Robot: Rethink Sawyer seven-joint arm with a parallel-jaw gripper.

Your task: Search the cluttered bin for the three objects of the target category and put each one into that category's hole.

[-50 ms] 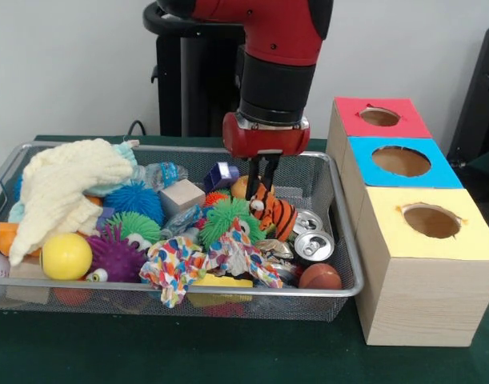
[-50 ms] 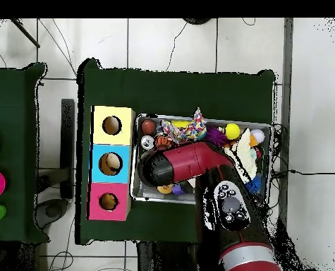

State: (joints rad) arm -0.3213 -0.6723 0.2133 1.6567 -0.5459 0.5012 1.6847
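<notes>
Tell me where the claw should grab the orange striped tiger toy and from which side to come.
Grip the orange striped tiger toy across its upper body, coming straight down from above. It stands roughly upright, leaning among the green spiky ball and the cans, so its top is the freest part; its sides look crowded. The claw is already down at its upper body, and whether it is open cannot be told.

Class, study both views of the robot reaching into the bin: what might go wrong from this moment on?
1. The gripper sits low on the striped tiger toy, packed against the green spiky ball and cans. A lift may drag neighbours along.
2. The colourful cloth lies against the toy's front and could snag.
3. The arm hides that part of the wire bin from overhead, so a slip might go unnoticed there.
</notes>
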